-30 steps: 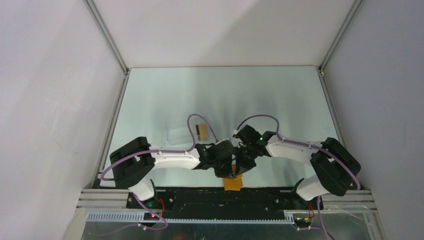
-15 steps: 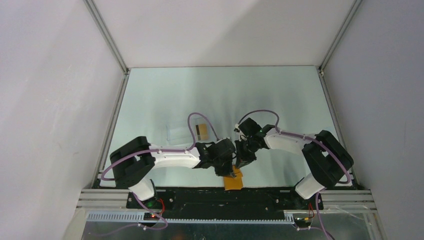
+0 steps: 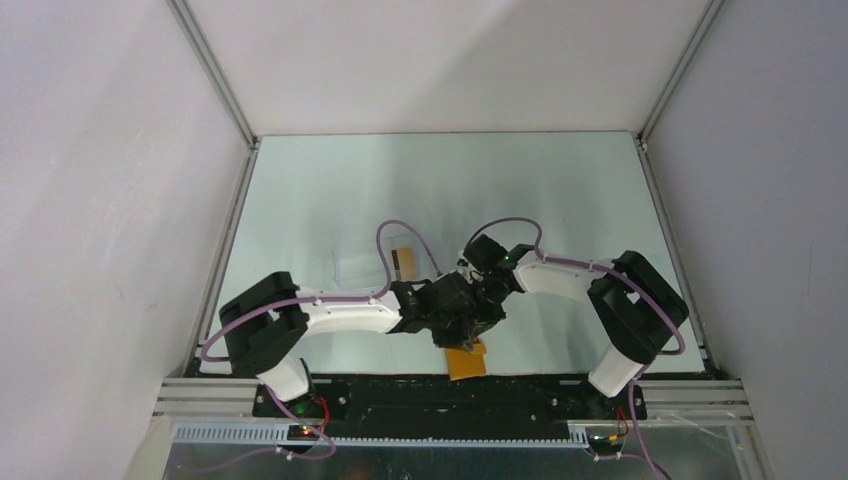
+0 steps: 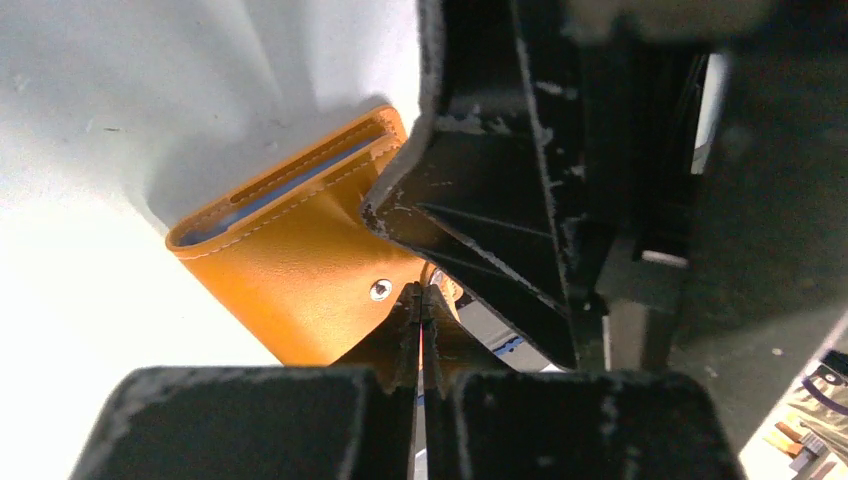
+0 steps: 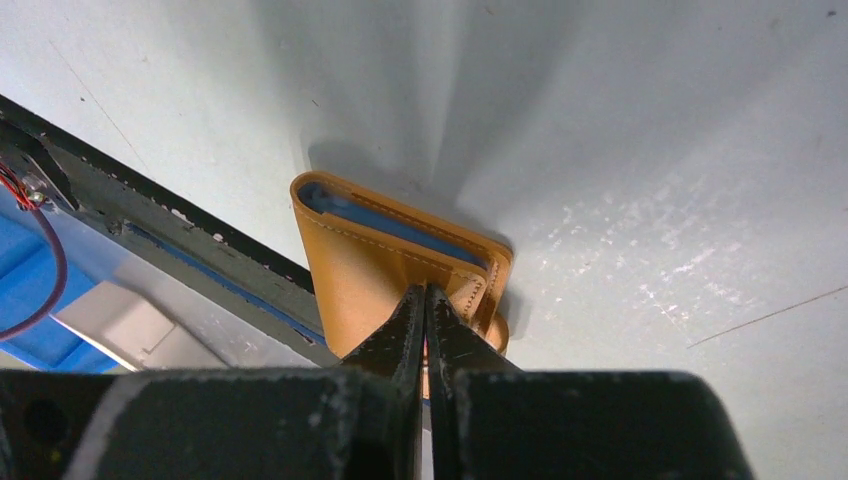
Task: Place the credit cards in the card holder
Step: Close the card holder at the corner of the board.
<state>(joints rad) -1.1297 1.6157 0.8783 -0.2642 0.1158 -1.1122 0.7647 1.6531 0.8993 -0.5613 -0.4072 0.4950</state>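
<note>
right hand (image 5: 425, 297) has swung in beside the left hand (image 4: 420, 303). both are clenched, tips against the folded orange-mustard leather card holder (image 3: 466, 361) at the surface's (image 3: 330, 190) near edge; a grip on the leather is unconfirmed. holder is not open for loading. thin tan credit card (image 3: 404, 262) lies well apart, by the clear plastic case (image 3: 352, 266). the crowded arms obstruct access.

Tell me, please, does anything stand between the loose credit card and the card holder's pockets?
Yes. The card holder is folded shut, only blue edges showing, so its own cover blocks the pockets. The left gripper and right gripper, fingers pinching it, also sit between it and the credit card.
</note>
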